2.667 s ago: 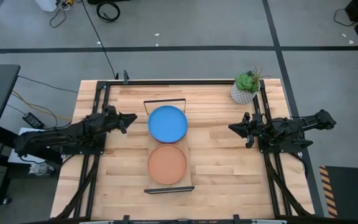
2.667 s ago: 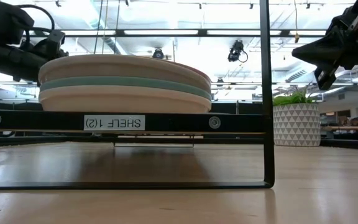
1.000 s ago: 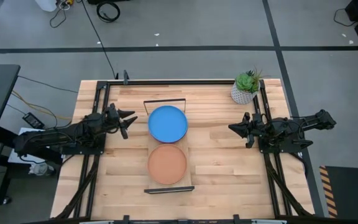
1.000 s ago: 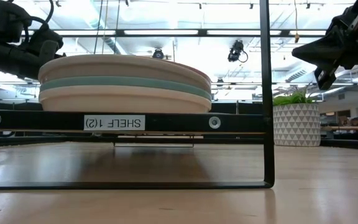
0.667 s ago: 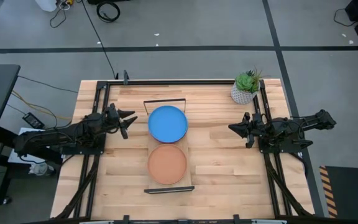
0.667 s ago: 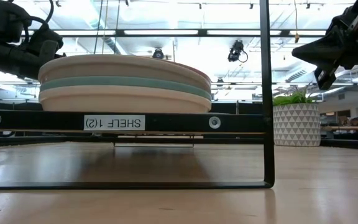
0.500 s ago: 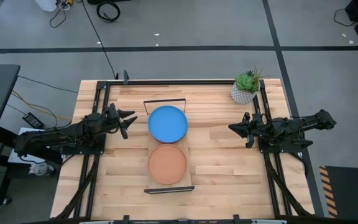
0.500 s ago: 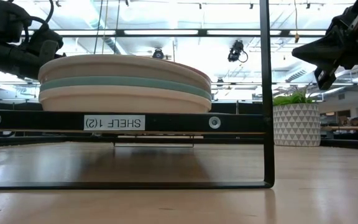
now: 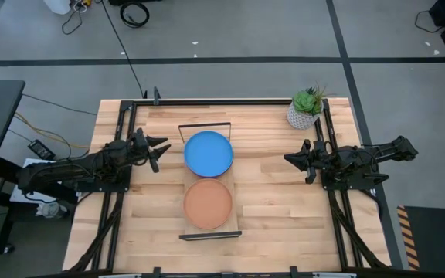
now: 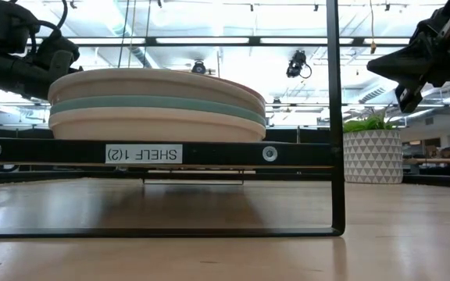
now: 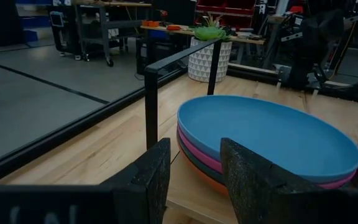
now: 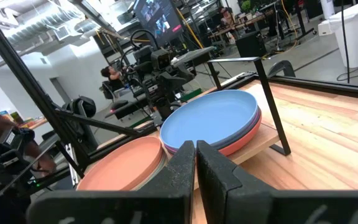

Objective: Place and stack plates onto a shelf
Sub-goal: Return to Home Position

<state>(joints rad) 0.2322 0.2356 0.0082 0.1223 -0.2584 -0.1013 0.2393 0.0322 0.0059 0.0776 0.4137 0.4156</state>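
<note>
The shelf (image 9: 205,124) stands mid-table with two plate stacks on its light-wood board. The far stack has a bright blue plate (image 9: 208,154) on top, with magenta and darker plates under it (image 11: 197,152). The near stack is topped by a terracotta plate (image 9: 207,204); the low view shows pale and teal layers below (image 10: 155,105). My left gripper (image 9: 161,149) hovers open just left of the blue stack, its fingers (image 11: 194,149) apart and touching nothing. My right gripper (image 9: 287,159) waits shut (image 12: 196,146) well to the shelf's right.
A small potted plant (image 9: 305,108) stands at the table's far right corner, close behind my right arm. Black rails run along the table's left and right sides. Bare wood lies between the shelf and each gripper. People show in the room beyond (image 12: 114,74).
My left gripper has turned in place, staying just left of the blue stack. Over the last second nothing has moved.
</note>
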